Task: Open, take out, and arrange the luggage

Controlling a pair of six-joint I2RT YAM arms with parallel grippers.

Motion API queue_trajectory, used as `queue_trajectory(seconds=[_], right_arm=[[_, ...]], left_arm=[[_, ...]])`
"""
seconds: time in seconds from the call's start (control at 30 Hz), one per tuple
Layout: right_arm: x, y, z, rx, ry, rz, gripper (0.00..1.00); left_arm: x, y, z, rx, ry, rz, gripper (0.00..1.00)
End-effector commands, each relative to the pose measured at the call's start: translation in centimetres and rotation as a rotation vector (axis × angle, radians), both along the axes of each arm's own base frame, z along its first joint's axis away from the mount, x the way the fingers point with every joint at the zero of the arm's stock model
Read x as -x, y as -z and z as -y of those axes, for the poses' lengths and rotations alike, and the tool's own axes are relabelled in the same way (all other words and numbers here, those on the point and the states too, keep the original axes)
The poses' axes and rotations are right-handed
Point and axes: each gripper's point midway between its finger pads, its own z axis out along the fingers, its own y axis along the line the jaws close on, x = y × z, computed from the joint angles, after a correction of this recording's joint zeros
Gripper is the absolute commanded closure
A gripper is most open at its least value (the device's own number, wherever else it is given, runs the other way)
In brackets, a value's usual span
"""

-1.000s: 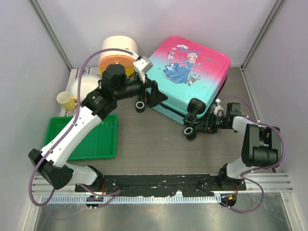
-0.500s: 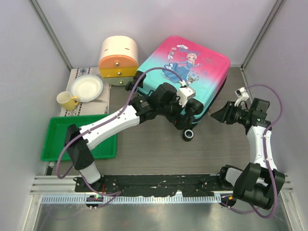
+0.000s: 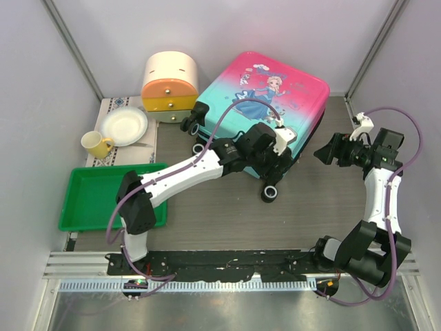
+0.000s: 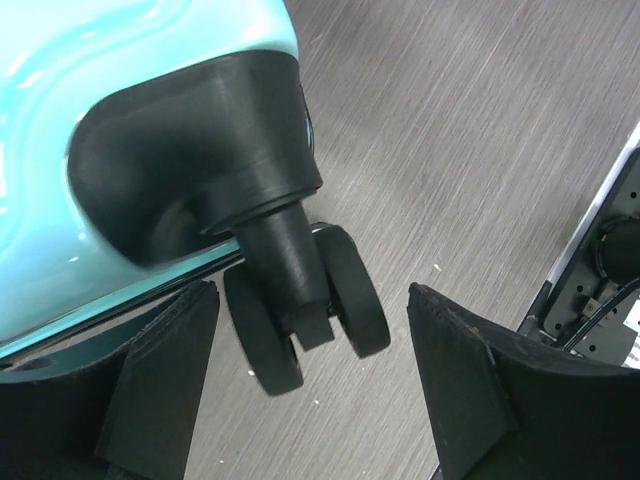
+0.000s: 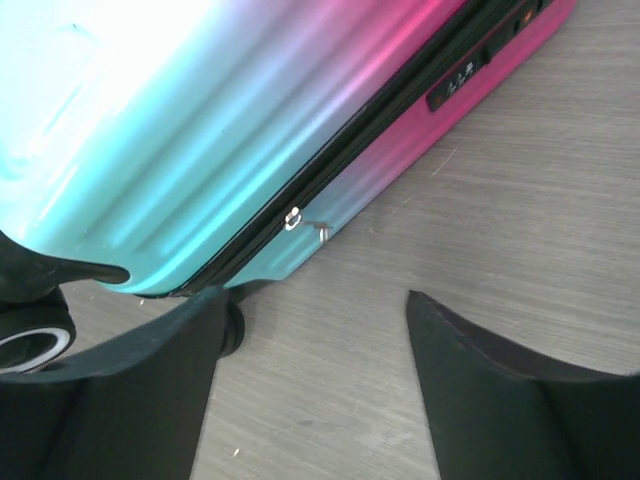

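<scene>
Turquoise-to-pink luggage (image 5: 200, 120), zip seam (image 5: 300, 205) facing, wheel (image 5: 25, 335) at left — right claw (image 5: 315, 297) spread, empty

My left pads (image 4: 165, 400) look matt black and rough; the luggage (image 5: 200, 110) shell is glossy, smooth plastic; the table (image 5: 520, 220) is matt woodgrain.

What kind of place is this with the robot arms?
Probably a robot test booth in a lab, not a home: two white-and-black robot arms are bolted to a black base plate, plain pale walls box in the grey wood-grain table, and a pink-and-turquoise hard-shell suitcase lies there.
</scene>
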Motion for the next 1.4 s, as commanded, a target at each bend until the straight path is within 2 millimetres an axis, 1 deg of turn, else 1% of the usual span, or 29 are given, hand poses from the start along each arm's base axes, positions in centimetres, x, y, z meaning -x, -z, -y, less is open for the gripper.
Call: queue_trajectory(seconds=[0.0, 0.07, 0.13, 0.17, 0.27, 0.3, 0.37, 0.4, 0.43, 0.47, 0.5, 0.53, 0.57, 0.6, 0.63, 0.67, 0.7, 0.73, 0.77, 0.83, 0.93, 0.97, 1.03, 1.07, 1.1, 1.13, 1.2, 1.23, 1.37], right_arm=[[-1.6, -3.5, 1.2, 0.074, 0.033, 0.135, 0.17], [-2.0, -3.3, 1.5, 0.051, 0.071, 0.123, 0.15], [-2.1, -2.7, 1.7, 0.021, 0.086, 0.096, 0.13], [-2.1, -2.6, 1.7, 0.007, 0.08, 0.091, 0.09], [-1.9, -1.4, 0.8, -0.033, 0.003, 0.061, 0.08], [-1.9, -1.0, 0.6, -0.029, -0.038, 0.067, 0.08], [-1.7, -0.2, 0.5, -0.023, -0.055, 0.058, 0.08], [-1.7, 0.4, 0.7, -0.011, -0.053, 0.053, 0.08], [-1.7, 0.8, 0.8, 0.031, -0.078, 0.07, 0.08], [-1.3, 1.9, 0.8, 0.048, -0.09, 0.059, 0.08], [-1.1, 2.5, 0.9, 0.073, -0.096, 0.06, 0.08], [-1.0, 2.9, 1.0, 0.128, -0.136, 0.097, 0.1], [-0.3, 4.0, 0.6, 0.138, -0.162, 0.096, 0.12], [-0.1, 4.3, 0.5, 0.157, -0.18, 0.117, 0.15], [-0.5, 4.2, 0.5, 0.182, -0.195, 0.172, 0.23], [0.0, 5.0, -0.1, 0.174, -0.205, 0.189, 0.28], [0.1, 5.0, -0.5, 0.172, -0.221, 0.222, 0.31], [-0.4, 4.2, -0.9, 0.184, -0.255, 0.315, 0.35], [0.3, 5.0, -1.7, 0.159, -0.268, 0.327, 0.34], [0.5, 5.3, -2.6, 0.154, -0.312, 0.385, 0.34], [1.2, 6.1, -3.8, 0.159, -0.375, 0.395, 0.34], [1.4, 5.9, -4.2, 0.171, -0.412, 0.419, 0.35], [2.3, 6.5, -5.3, 0.165, -0.447, 0.416, 0.35], [2.5, 6.7, -5.5, 0.18, -0.449, 0.421, 0.36], [2.7, 6.4, -6.1, 0.19, -0.457, 0.439, 0.37], [2.6, 6.6, -6.3, 0.206, -0.45, 0.472, 0.38], [2.4, 6.4, -6.7, 0.217, -0.428, 0.495, 0.4], [2.5, 6.6, -7.5, 0.224, -0.445, 0.513, 0.4], [2.4, 7.0, -8.8, 0.201, -0.465, 0.503, 0.42]], left_arm=[[-0.4, -2.1, 1.3, 0.033, -0.03, 0.031, 0.23], [-0.3, -2.1, 1.6, 0.035, -0.024, 0.038, 0.25], [-0.4, -1.7, 1.8, 0.021, -0.026, 0.039, 0.29], [-0.4, -1.5, 1.8, 0.017, -0.025, 0.036, 0.31], [-0.3, -0.4, 1.6, -0.015, -0.024, 0.022, 0.39], [-0.3, 0.0, 1.6, -0.024, -0.022, 0.017, 0.47], [0.3, 0.0, 1.7, -0.017, 0.005, 0.002, 0.58], [0.5, 0.1, 1.6, -0.02, 0.017, 0.0, 0.71], [0.7, -0.1, 1.5, -0.017, 0.026, 0.0, 0.76], [1.1, 0.4, 1.3, -0.026, 0.044, -0.01, 0.88], [1.3, 0.5, 1.0, -0.036, 0.055, -0.006, 0.95], [1.4, 0.1, 0.5, -0.033, 0.059, 0.002, 1.0], [1.9, 0.9, 0.0, -0.051, 0.072, -0.012, 1.0], [2.3, 1.0, -0.2, -0.052, 0.086, -0.015, 1.0], [2.7, 0.4, -0.7, -0.045, 0.106, -0.006, 1.0], [3.4, 1.4, -1.3, -0.06, 0.123, -0.023, 1.0], [4.1, 1.3, -1.3, -0.042, 0.159, -0.033, 1.0], [4.5, 1.4, -1.5, -0.043, 0.187, -0.031, 1.0], [5.2, 1.6, -2.2, -0.046, 0.205, -0.036, 1.0], [5.8, 1.9, -2.9, -0.054, 0.226, -0.041, 1.0], [6.4, 2.6, -4.4, -0.093, 0.257, -0.03, 1.0], [6.7, 2.8, -5.1, -0.103, 0.263, -0.03, 1.0], [7.2, 3.0, -5.6, -0.106, 0.276, -0.037, 1.0], [7.8, 3.1, -6.1, -0.107, 0.293, -0.045, 1.0], [8.0, 3.2, -6.2, -0.107, 0.299, -0.052, 1.0], [8.4, 3.1, -6.3, -0.097, 0.311, -0.064, 1.0], [8.8, 3.3, -6.6, -0.095, 0.314, -0.076, 1.0], [8.9, 3.3, -6.7, -0.095, 0.311, -0.08, 1.0], [9.2, 3.6, -7.1, -0.1, 0.311, -0.087, 1.0]])
